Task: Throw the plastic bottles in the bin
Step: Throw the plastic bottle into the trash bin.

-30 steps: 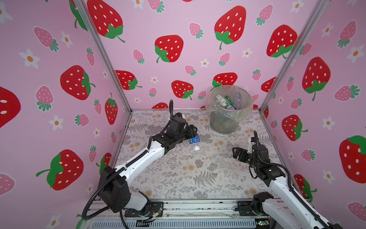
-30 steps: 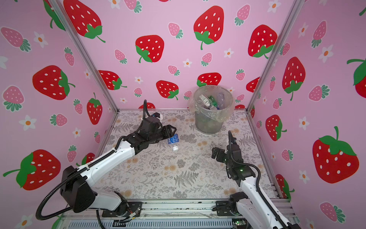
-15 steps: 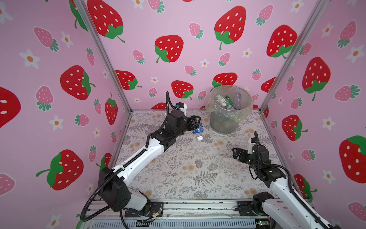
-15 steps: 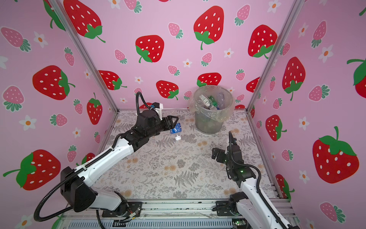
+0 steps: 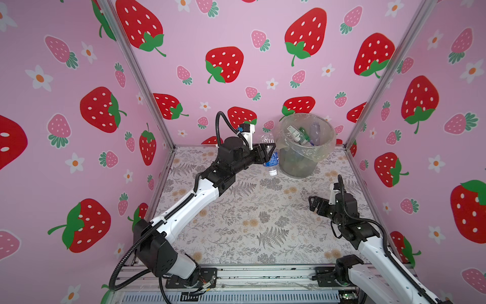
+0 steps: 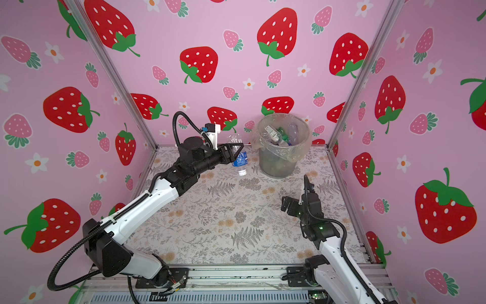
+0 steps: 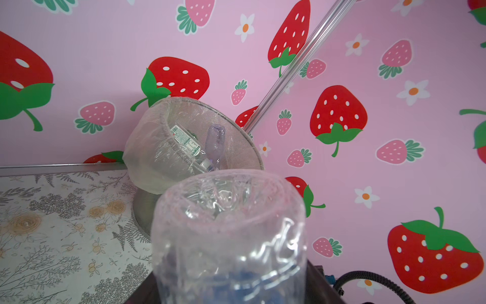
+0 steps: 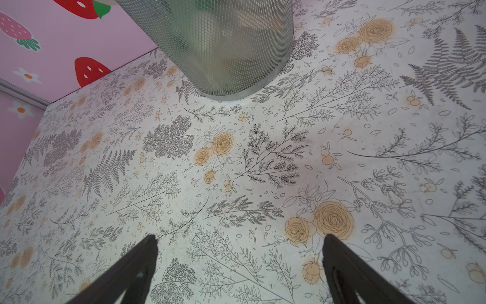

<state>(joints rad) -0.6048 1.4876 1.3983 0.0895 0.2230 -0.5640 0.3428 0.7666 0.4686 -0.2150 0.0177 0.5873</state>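
A clear plastic bottle [image 5: 272, 159] with a blue label hangs cap down above the table, and my left gripper [image 5: 269, 150] is shut on its body. In the left wrist view the bottle's base [image 7: 228, 231] fills the foreground, with a dark jaw on either side. It hangs just left of the bin [image 5: 296, 164], a grey mesh basket with a clear liner, at about rim height. Several bottles [image 5: 302, 134] lie inside the bin [image 7: 157, 155]. My right gripper [image 5: 314, 204] is open over the table's right side, with nothing between its fingers [image 8: 142, 260].
Pink strawberry walls close in the left, back and right sides. The bin [image 8: 226, 47] stands in the back right corner, close to a metal corner post [image 5: 368, 110]. The floral table [image 5: 249, 223] lies bare between the two arms.
My left arm has lifted the bottle and carried it back and to the right, from mid table up beside the bin's rim. The right arm has not moved.
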